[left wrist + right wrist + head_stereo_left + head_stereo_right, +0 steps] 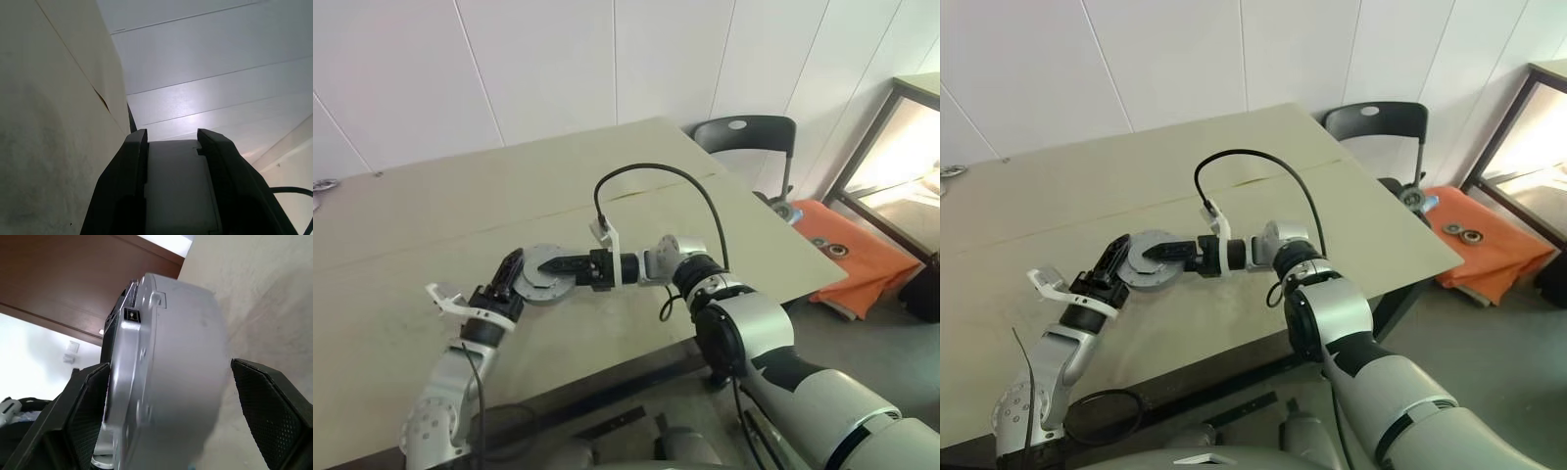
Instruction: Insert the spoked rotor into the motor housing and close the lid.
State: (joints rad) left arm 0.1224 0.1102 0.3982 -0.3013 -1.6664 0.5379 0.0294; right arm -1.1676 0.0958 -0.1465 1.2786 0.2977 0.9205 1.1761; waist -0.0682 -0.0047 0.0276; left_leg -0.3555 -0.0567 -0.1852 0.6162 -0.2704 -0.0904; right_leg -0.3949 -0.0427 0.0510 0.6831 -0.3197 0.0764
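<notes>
**Housing held up between two claws, lid side at risk**

Above the tabletop [431,225], near its front edge, the motor housing [540,276] is carried edge-on by the left claw [509,271], whose two black fingers are closed on its rim; in the left wrist view a smooth pale-grey wall sits tight between them. From the other side of the housing, the right claw [551,264] reaches across its face with jaws spread wide. In the right wrist view they stand clear of the part on both sides, holding nothing.

The housing reads as a squat round drum of dull silver metal, with a flat face, a stepped rim and small square tabs along the edge. I cannot tell from here whether the rotor is seated inside.

The risk, as I judge it, is the narrow rim hold. Smooth metal between hard fingers could swivel or slip if the right claw presses off-centre, dropping the drum onto the tabletop.
</notes>
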